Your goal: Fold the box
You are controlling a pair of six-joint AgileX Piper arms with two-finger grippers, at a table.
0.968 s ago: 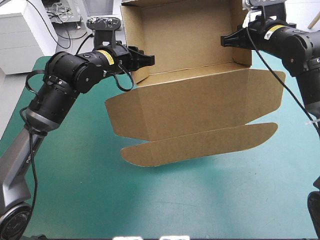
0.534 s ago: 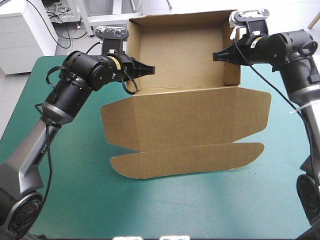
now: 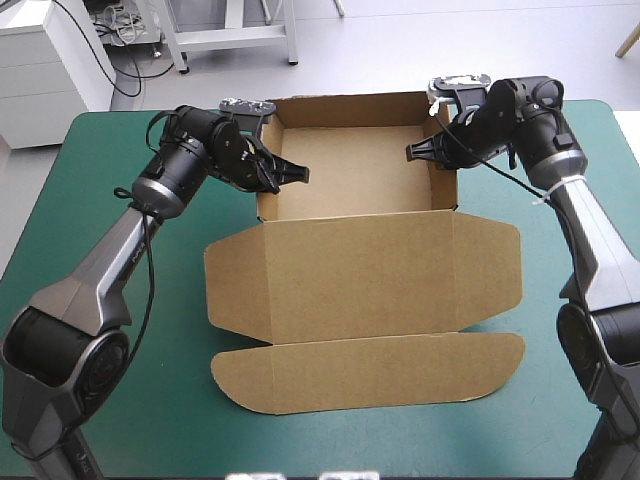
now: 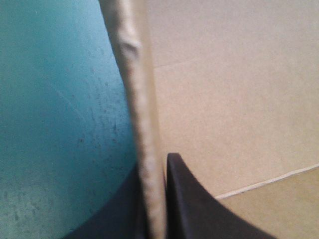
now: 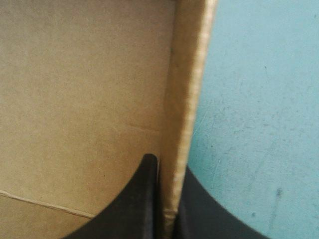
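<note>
The box [image 3: 365,275] is held in the air above the desk as an open tray, with its lid [image 3: 360,300] lying flat on the near side. A long rounded front flap [image 3: 370,372] trails nearest of all. The whole sheet's long axis runs far to near, while the tray itself is wider from left to right.

The relation that matters is that each side wall stands right between a tool's fingers. The left tool [image 3: 292,173] reaches in from the left and is clenched on the left wall [image 3: 263,195]. The right tool [image 3: 414,153] mirrors it from the right and is clenched on the right wall [image 3: 443,185]. In each wrist view the wall's top edge runs straight away from the tool as a pale, slightly dented strip, with a black finger [image 4: 187,204] pressed to each face. The tray's brown floor lies on one side of it and the teal-green cover on the other.

Neither arm is nearer, since each already has its own wall. The lid and flap lie near of both tools, well apart from them, and nothing touches them.

The board is matte brown and stiff, with crisp scored creases, and the wall edges look doubled over and thick. I judge the walls will hold their shape once let go, though the loose lid may flex along its scores.
</note>
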